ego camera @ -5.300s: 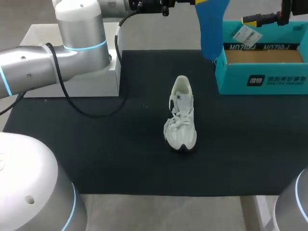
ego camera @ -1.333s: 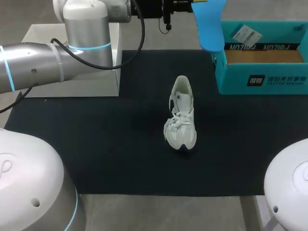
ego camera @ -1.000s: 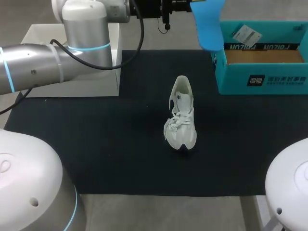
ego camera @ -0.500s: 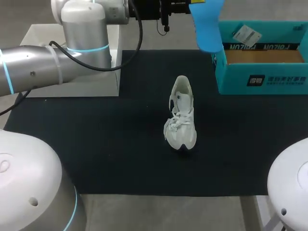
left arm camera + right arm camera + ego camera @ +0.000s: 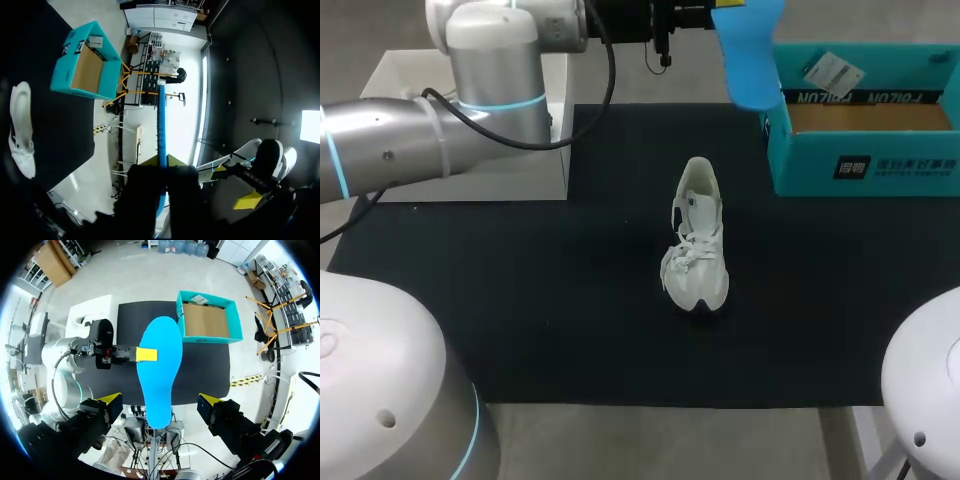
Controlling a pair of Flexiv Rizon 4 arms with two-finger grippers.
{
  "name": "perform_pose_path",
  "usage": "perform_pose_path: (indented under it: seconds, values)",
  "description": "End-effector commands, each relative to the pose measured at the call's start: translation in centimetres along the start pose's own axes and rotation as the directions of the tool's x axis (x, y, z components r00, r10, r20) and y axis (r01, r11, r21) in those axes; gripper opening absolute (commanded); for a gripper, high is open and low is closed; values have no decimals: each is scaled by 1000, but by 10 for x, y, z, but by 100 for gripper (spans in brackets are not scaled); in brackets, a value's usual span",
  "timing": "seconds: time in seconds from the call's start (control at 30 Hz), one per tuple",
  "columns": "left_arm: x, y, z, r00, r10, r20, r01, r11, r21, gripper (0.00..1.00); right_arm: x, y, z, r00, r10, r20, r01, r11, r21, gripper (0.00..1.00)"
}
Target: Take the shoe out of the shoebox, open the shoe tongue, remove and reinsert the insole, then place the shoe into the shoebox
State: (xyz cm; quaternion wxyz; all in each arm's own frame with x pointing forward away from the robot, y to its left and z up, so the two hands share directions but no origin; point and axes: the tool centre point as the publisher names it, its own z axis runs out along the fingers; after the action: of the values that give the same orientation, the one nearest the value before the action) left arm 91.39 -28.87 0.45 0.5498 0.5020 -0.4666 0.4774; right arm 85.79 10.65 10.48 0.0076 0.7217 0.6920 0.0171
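Note:
A white shoe (image 5: 698,240) stands on the black mat (image 5: 570,300), toe toward me, with loose laces. The teal shoebox (image 5: 865,170) sits open at the back right. My left gripper (image 5: 720,10) is shut on a blue insole (image 5: 752,55), held high over the mat's far edge beside the box. In the left wrist view the insole (image 5: 161,120) shows edge-on between the fingers. My right gripper (image 5: 161,402) hangs open high above, looking down on the insole (image 5: 159,370) and the shoebox (image 5: 207,320); the insole hides the shoe there.
A white block (image 5: 410,75) stands at the mat's back left, behind my left arm (image 5: 440,130). My right arm's housing (image 5: 925,400) fills the front right corner. A paper tag (image 5: 830,72) lies in the shoebox.
The insole in my left gripper has drifted slightly to the left. My right gripper, near the shoebox five seconds ago, has left the head view.

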Motion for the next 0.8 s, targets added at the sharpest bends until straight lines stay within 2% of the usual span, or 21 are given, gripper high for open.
perform_pose_path:
  seconds: [0.03,0.17,0.43,0.8]
  values:
    - [-1,0,-1,1000,-15,-15,15,1000,-12,0,-39,-5,-4,936,20,-351,-33,999,-30,100]
    - [-1,-1,-2,1000,-19,-21,19,1000,-14,0,-60,-9,-8,838,-1,-546,-39,997,-62,100]
    - [0,-1,-6,1000,-16,-27,16,1000,-9,0,-79,-14,1,676,-56,-735,19,998,-58,100]
    - [2,1,-9,1000,-12,-18,11,1000,-9,0,-81,-16,2,663,-59,-746,35,998,-47,100]
